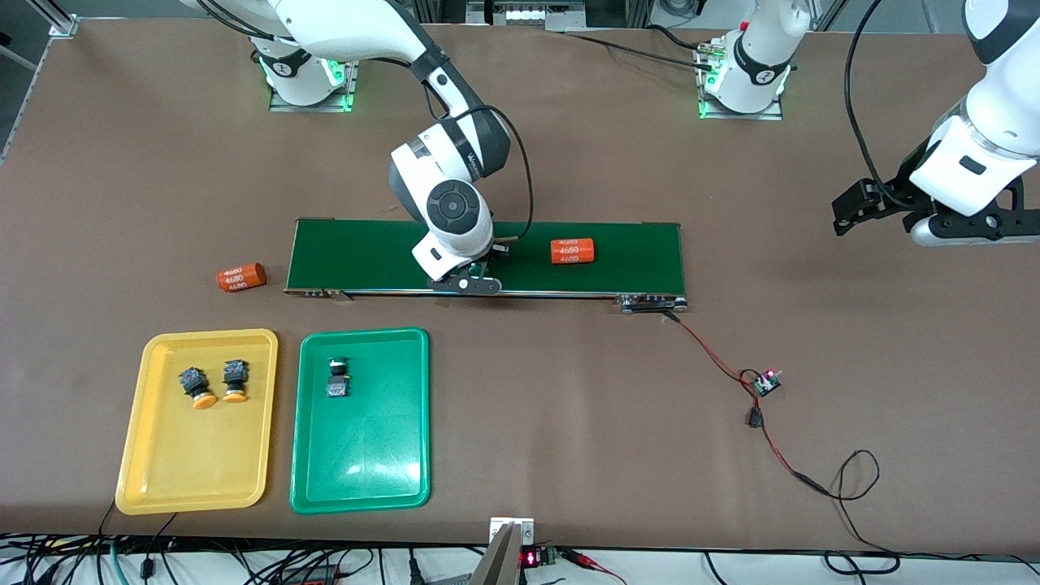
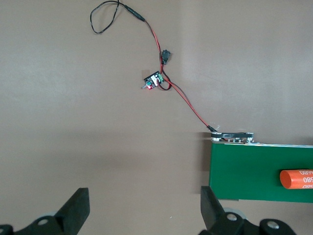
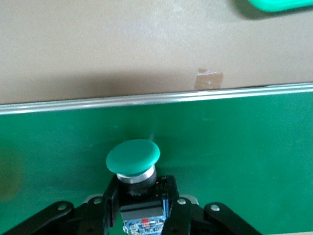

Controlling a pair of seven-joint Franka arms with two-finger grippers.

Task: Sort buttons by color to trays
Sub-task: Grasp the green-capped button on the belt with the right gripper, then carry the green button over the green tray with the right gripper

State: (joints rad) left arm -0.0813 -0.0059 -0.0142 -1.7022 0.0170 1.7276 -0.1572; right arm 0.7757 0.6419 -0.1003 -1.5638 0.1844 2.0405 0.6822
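Observation:
A green-capped button (image 3: 133,156) lies on the dark-green conveyor belt (image 1: 634,252), and my right gripper (image 3: 141,196) is shut on its black-blue body. In the front view this right gripper (image 1: 479,264) is low over the belt's edge nearer the camera, and the wrist hides the button. Two yellow-orange buttons (image 1: 197,386) (image 1: 235,380) lie in the yellow tray (image 1: 154,479). One green button (image 1: 338,378) lies in the green tray (image 1: 366,479). My left gripper (image 1: 845,215) (image 2: 145,210) waits open and empty over bare table at the left arm's end.
One orange "4680" cylinder (image 1: 573,251) lies on the belt beside the right gripper. Another cylinder (image 1: 241,277) lies on the table off the belt's end, above the yellow tray. A small circuit board (image 1: 766,382) on red-black wires trails from the belt's other end.

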